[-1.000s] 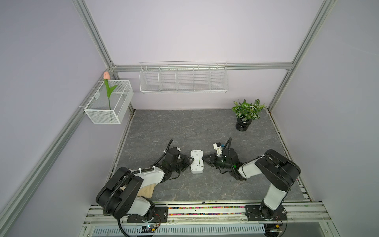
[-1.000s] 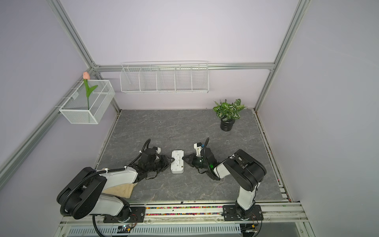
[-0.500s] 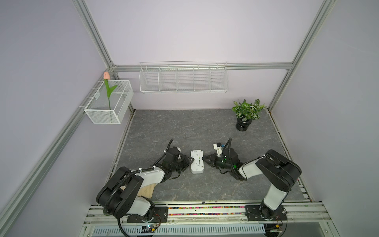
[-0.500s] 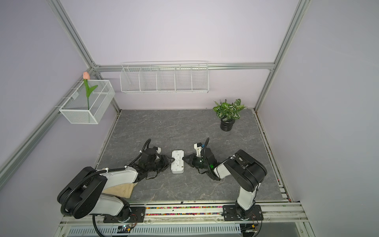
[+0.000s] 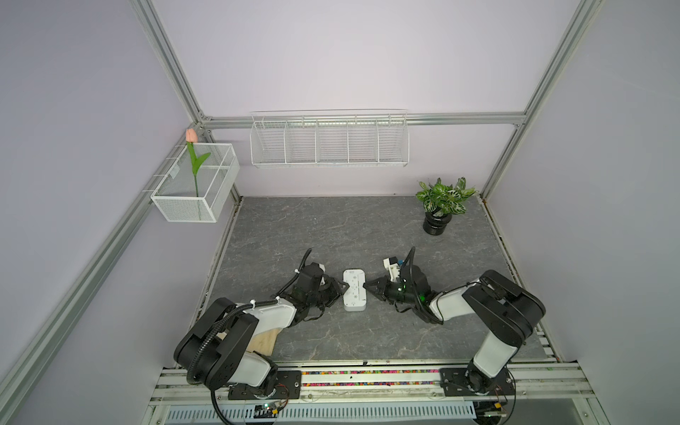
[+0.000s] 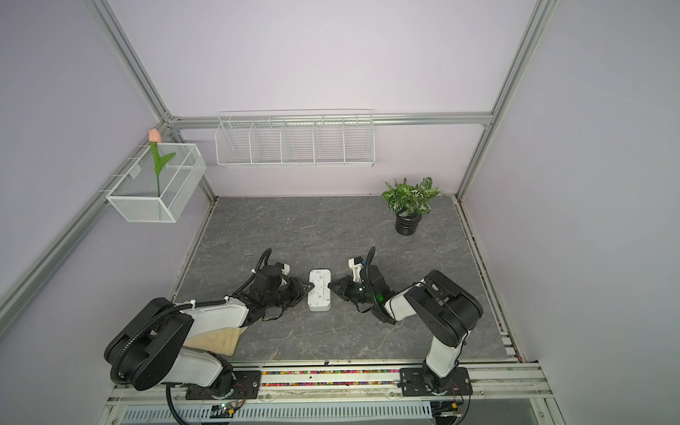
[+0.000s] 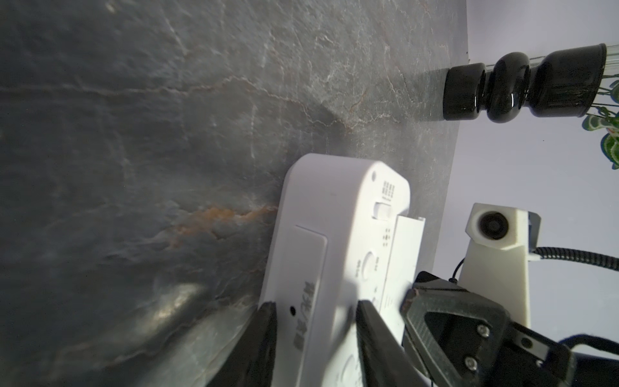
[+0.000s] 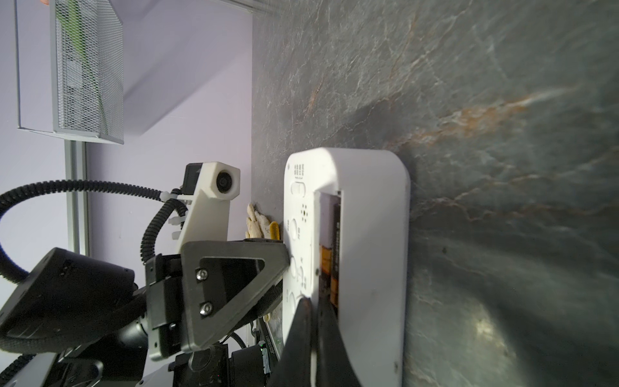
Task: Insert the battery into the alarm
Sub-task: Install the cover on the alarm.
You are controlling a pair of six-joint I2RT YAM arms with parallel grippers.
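Looking down in both top views, you have the alarm (image 5: 354, 290) (image 6: 319, 290) lying back-up on the grey stone-pattern table (image 5: 331, 228), near its front middle, directly between the two arms. Your left gripper (image 5: 344, 286) meets the alarm's left long edge. In the left wrist view the left gripper (image 7: 313, 311) has one black finger on each side of that edge, pinching the white body between them.

Your right gripper (image 5: 365, 285) comes in from the opposite side. In the right wrist view its fingers are pressed together into a single point, and the right gripper (image 8: 313, 305) rests that point at the near end of the open battery slot. You can see the battery (image 8: 330, 268), black with an orange band, lying lengthwise inside the slot.

A thin white cover strip (image 7: 405, 254) stands on edge along the slot, and the right gripper's tip touches it. The potted plant (image 5: 441, 206) stands well apart at the far right corner.
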